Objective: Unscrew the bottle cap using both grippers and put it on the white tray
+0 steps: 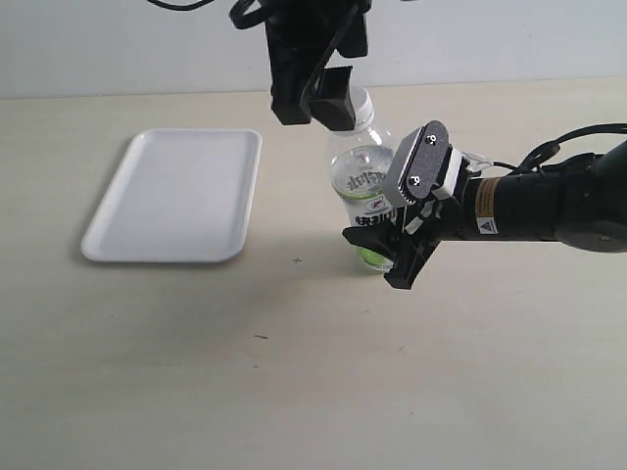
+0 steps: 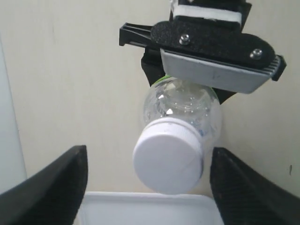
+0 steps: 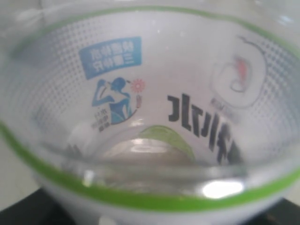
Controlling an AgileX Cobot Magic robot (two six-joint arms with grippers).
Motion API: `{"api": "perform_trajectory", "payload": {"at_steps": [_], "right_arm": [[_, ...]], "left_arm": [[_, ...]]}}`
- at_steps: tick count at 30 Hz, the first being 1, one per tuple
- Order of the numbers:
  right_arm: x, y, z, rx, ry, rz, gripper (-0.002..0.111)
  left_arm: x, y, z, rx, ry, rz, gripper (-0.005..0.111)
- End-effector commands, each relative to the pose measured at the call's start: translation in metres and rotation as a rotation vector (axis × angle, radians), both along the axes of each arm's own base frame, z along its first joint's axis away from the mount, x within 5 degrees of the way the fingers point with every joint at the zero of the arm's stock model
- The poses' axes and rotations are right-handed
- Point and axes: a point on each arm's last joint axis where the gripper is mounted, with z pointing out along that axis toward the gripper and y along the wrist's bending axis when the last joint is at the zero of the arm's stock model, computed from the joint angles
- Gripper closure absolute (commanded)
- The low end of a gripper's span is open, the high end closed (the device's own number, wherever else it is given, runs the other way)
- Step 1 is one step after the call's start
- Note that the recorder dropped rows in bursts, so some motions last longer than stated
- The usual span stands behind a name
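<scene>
Black left gripper: poised at 12 o'clock over the bottle cap, fingers spread wide, cap ungrasped between them. Right gripper: extended from 3 o'clock, clamped on the upright bottle. White tray: at 9 o'clock, apart.

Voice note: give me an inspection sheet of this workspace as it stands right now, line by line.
Surface: pale beige table, a few tiny dark specks.
Job's things: bottle upright, apart from the white tray; bottle cap on its neck; nothing on the tray.
Clutter: nothing seen.
Grippers: left gripper open, its fingers on either side of the cap, not closed on it; right gripper clamped on the bottle's body.
Cables: black cable looping above the right arm; another at the top edge.
Surroundings: plain pale wall behind the table.
</scene>
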Motion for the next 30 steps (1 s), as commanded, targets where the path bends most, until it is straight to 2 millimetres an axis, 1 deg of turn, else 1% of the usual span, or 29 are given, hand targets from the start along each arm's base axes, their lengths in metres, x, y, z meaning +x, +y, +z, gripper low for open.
{"api": "perform_trajectory", "payload": {"at_steps": [1, 12, 20, 22, 27, 29, 30], "right_arm": [[-0.0047, -0.0086, -0.0155, -0.130, 0.071, -0.017, 0.108], [-0.0044, -0.0087, -0.0153, -0.127, 0.072, -0.024, 0.108], [-0.0044, -0.0087, -0.0153, -0.127, 0.072, -0.024, 0.108], [-0.0044, -0.0087, -0.0153, -0.127, 0.072, -0.024, 0.108], [-0.0043, -0.0087, -0.0153, -0.126, 0.072, -0.026, 0.108], [-0.0043, -0.0087, -0.0153, -0.126, 0.072, -0.026, 0.108], [-0.0043, -0.0087, -0.0153, -0.126, 0.072, -0.026, 0.108]], "left_arm": [[0.0038, -0.0015, -0.0064, 0.018, 0.004, 0.002, 0.039], [0.0045, -0.0020, -0.0083, 0.021, 0.007, 0.007, 0.040], [0.0035, 0.0013, -0.0077, 0.047, 0.015, 0.021, 0.040], [0.0028, 0.0019, -0.0081, 0.054, 0.023, 0.020, 0.047], [0.0027, 0.0020, -0.0082, 0.056, 0.024, 0.020, 0.073], [0.0027, 0.0020, -0.0082, 0.056, 0.024, 0.020, 0.079], [0.0027, 0.0020, -0.0082, 0.056, 0.024, 0.020, 0.080]]}}
